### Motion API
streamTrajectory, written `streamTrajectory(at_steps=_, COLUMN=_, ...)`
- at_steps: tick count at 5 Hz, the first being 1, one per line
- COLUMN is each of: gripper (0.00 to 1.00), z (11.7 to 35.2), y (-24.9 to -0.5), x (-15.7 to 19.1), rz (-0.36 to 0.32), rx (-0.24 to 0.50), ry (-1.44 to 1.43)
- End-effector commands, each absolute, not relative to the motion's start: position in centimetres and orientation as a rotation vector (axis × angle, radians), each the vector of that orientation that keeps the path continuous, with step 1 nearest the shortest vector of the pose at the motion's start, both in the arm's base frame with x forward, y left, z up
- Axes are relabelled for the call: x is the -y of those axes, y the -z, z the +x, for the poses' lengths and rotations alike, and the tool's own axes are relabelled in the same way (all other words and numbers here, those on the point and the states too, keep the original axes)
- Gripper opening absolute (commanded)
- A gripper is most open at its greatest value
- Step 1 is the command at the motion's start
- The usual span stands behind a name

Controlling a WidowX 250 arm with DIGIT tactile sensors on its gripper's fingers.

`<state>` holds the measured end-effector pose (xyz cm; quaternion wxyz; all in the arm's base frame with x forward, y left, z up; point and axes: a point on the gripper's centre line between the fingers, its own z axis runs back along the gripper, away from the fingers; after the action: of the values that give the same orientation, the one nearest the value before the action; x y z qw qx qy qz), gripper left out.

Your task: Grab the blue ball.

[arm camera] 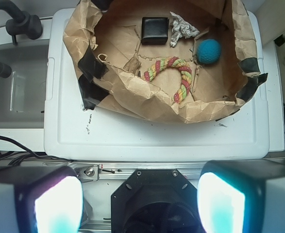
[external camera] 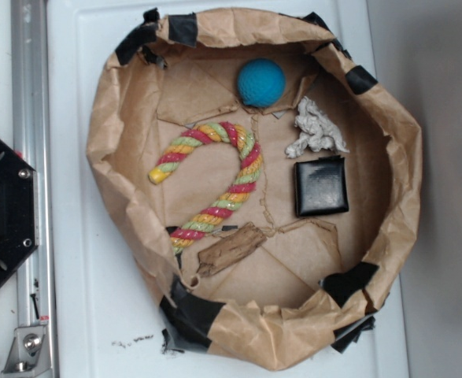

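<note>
The blue ball (external camera: 261, 82) lies on the floor of a round brown paper basin (external camera: 120, 118) whose crumpled rim is patched with strips of black tape (external camera: 190, 311). In the exterior view the ball sits at the far side of the basin, just left of a crumpled whitish paper wad (external camera: 316, 130) and apart from it by a small gap. Below the wad lies a black square pouch (external camera: 321, 186), flat on the paper floor. A twisted rope toy (external camera: 215, 177) in red, yellow and green, bent like a cane, lies in the middle-left of the basin, its curved top near the ball but not touching it. A brownish scrap of wood or cardboard (external camera: 232, 248) rests by the rope's lower end. The basin stands on a white tabletop (external camera: 81, 47), with a metal rail (external camera: 31, 157) and the black robot base (external camera: 2, 213) to the left. In the wrist view the tool (arm camera: 140, 201) hangs well back from the basin, over the near edge of the tabletop, its two light-padded fingers (arm camera: 57, 204) spread wide apart and holding nothing; the ball shows at the right of the basin, beside the wad.
</note>
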<state>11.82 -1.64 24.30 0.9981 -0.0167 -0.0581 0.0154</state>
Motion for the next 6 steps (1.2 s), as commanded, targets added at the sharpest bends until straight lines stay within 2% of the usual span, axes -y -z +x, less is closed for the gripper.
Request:
streamTrajectory(at_steps=1, gripper=1.00, z=11.8, y=-24.3, x=1.6, rz=-0.033, rx=0.116, ry=-0.031)
streamTrajectory(at_steps=2, gripper=1.00, z=16.4, y=-21.6, x=-2.3, rz=0.110, rx=0.226, ry=0.139)
streamTrajectory(at_steps=3, gripper=1.00, z=19.3, y=-19.9, x=-4.1, rz=0.182, rx=0.225, ry=0.204)
streamTrajectory(at_steps=4, gripper=1.00, z=23.2, y=-16.9, x=-7.7, rz=0.160, rx=0.253, ry=0.226)
streamTrajectory(at_steps=5, gripper=1.00, z=25.9, y=-13.7, x=-10.1, rz=0.146, rx=0.186, ry=0.215)
streamTrajectory(at_steps=6, gripper=1.00, z=27.9, y=-10.1, x=-9.5, rz=0.170, rx=0.157, ry=0.319)
